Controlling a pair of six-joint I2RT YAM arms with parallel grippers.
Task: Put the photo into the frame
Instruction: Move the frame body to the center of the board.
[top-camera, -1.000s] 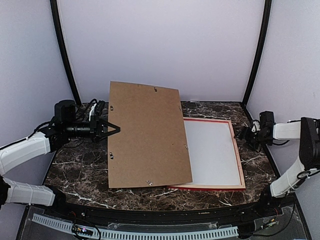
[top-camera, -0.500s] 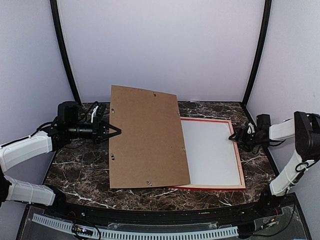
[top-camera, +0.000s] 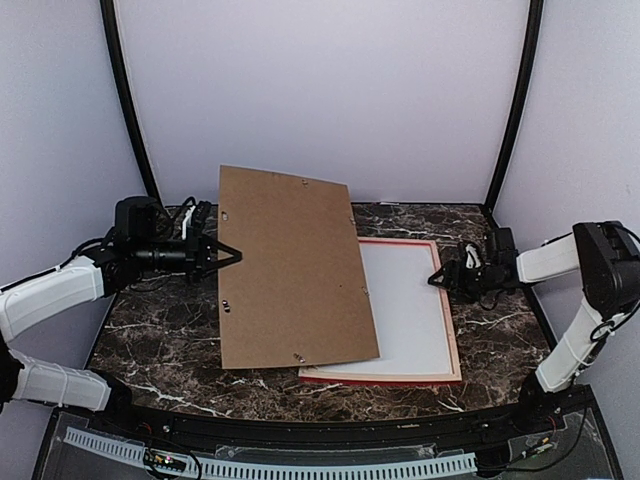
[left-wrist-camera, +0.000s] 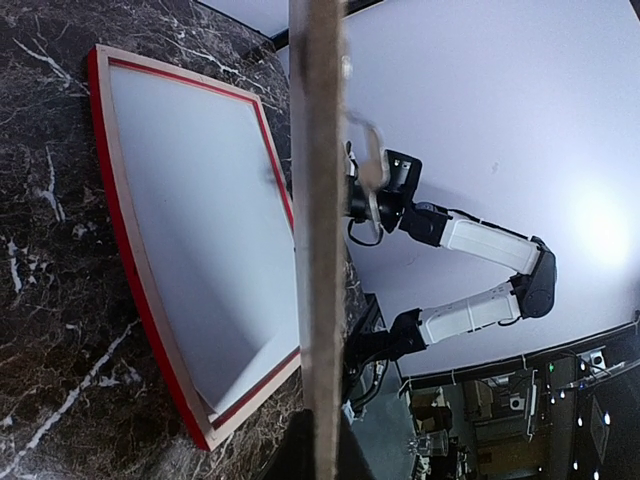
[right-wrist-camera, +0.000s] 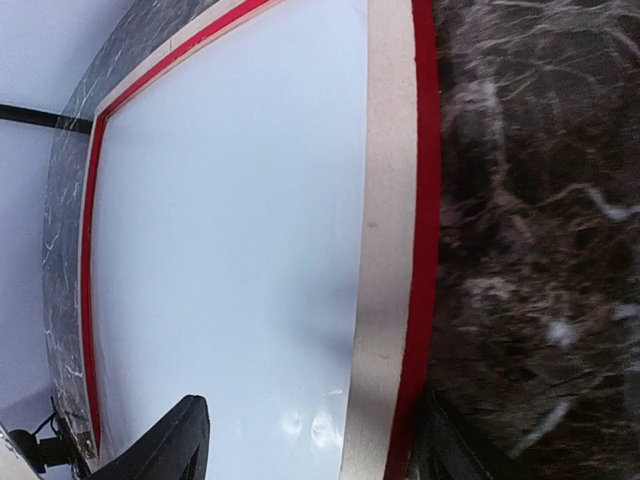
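Though face-down, photo (top-camera: 405, 305) inside frame (top-camera: 447, 310).

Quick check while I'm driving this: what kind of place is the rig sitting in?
Probably a lab test booth: plain white walls framed by black curved poles, a dark marble-look table, and a cluttered, lamp-lit room beyond it.

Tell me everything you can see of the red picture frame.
The frame is a thin wooden rectangle, red on its outer edge, pale on the side facing up. It lies flat on the dark marble table, a white sheet filling it. The tilted brown backing board hides its left part. The right end effector is open at its right rail, one finger on each side.
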